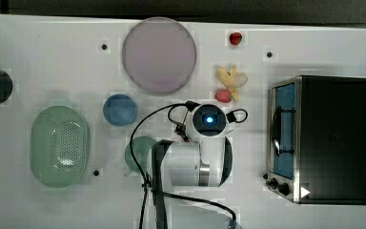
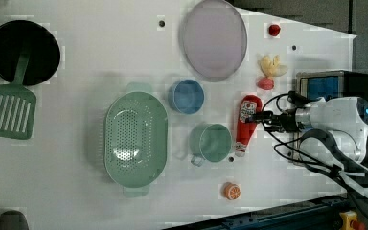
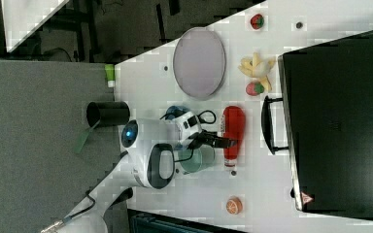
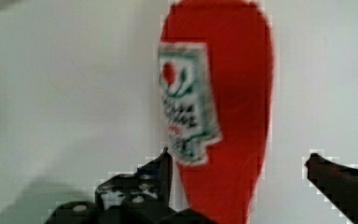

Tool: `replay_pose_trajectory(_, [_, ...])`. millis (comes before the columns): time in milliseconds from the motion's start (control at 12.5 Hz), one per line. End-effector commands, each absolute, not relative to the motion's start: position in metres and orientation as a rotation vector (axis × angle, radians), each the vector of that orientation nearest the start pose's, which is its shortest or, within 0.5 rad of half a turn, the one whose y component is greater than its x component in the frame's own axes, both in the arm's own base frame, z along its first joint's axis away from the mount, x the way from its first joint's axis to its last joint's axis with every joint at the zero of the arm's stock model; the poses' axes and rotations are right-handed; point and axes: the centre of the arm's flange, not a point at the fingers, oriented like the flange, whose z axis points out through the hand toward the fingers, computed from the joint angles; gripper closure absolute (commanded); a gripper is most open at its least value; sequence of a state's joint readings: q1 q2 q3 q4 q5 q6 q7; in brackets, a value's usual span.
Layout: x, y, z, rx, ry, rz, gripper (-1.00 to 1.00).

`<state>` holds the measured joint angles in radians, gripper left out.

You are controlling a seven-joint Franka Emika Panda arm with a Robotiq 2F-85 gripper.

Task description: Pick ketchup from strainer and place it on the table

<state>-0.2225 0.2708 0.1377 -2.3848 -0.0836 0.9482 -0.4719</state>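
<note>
Working left to right in the left view, you find one black utensil holder with a green slotted spatula (image 2: 8, 115) at the table's (image 2: 86, 43) left edge, then one pale green strainer (image 2: 135, 138), its perforated bottom bare. Next come two cups, one blue (image 2: 187, 96) and one green (image 2: 211, 142), with one grey-lilac plate (image 2: 214, 39) toward the far edge and one orange slice (image 2: 231, 190) toward the near edge. The single ketchup bottle (image 2: 247, 123) lies on its side on the table, just right of the green cup and well apart from the strainer, which suggests the placing step is essentially complete. The gripper (image 2: 258, 116) sits over the bottle; in the wrist view its fingers (image 4: 161, 172) stand spread on either side of the red body without pinching it, so you can read the pincer as released. Further right lie one peeled banana (image 2: 272, 65), two small red fruits (image 2: 274, 29) (image 2: 266, 83), and one toaster oven (image 2: 335, 86) at the right edge.
</note>
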Motion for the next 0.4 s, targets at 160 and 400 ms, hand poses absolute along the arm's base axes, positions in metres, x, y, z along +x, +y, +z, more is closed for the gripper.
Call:
replay_pose_trajectory(160, [0.539, -0.039, 0.325, -3.104, 0.670, -0.058, -1.00])
replay_pose_trajectory(400, [0.554, -0.039, 0.410, -3.052, 0.996, 0.029, -1.00])
